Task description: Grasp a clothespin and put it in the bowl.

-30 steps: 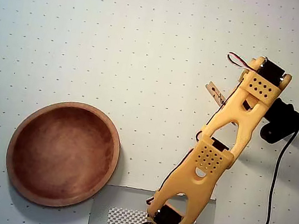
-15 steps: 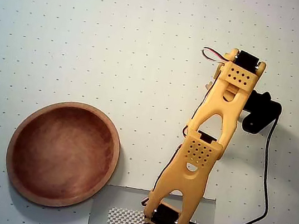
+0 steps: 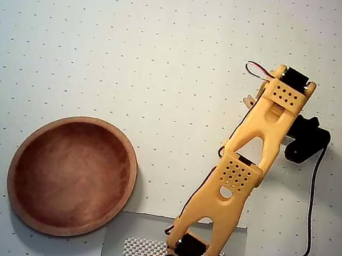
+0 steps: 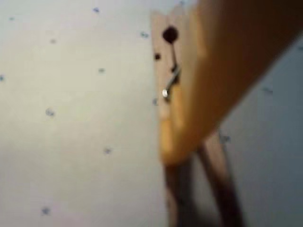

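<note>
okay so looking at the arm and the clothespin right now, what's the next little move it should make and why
Probably close the gripper, if it isn't already shut, then lift. In the wrist view an orange finger lies right against the clothespin on the mat; the other finger is unseen. Overhead, the bowl sits empty, well left.

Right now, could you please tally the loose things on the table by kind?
Clothespin: 1, mostly hidden under the arm in the overhead view
Bowl: 1, empty
Total: 2

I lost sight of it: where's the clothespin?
The clothespin lies against the gripper's yellow finger in the wrist view; overhead, only a tip shows left of the arm's end.
</note>
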{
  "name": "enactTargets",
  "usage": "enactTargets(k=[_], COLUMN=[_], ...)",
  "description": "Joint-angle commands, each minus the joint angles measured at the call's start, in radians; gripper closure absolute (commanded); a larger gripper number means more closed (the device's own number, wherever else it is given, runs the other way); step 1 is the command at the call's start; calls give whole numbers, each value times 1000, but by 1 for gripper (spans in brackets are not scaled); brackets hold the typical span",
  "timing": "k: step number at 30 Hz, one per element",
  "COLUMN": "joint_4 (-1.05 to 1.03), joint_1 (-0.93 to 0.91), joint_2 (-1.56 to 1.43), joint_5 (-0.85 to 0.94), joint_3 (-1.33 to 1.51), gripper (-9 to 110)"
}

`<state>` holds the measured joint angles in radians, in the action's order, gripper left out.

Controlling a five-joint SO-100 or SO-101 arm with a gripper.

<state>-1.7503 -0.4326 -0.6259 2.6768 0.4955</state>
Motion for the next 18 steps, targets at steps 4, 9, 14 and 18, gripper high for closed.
enactTargets(k=[4, 9, 14, 18], joint_4=[-8, -14, -18, -18], joint_1=[2, 6, -2, -18], joint_2=[-44, -44, -23, 29], joint_5=[11, 11, 11, 9], joint_3=[-169, -252, -259, -259], gripper=[57, 57, 57, 57])
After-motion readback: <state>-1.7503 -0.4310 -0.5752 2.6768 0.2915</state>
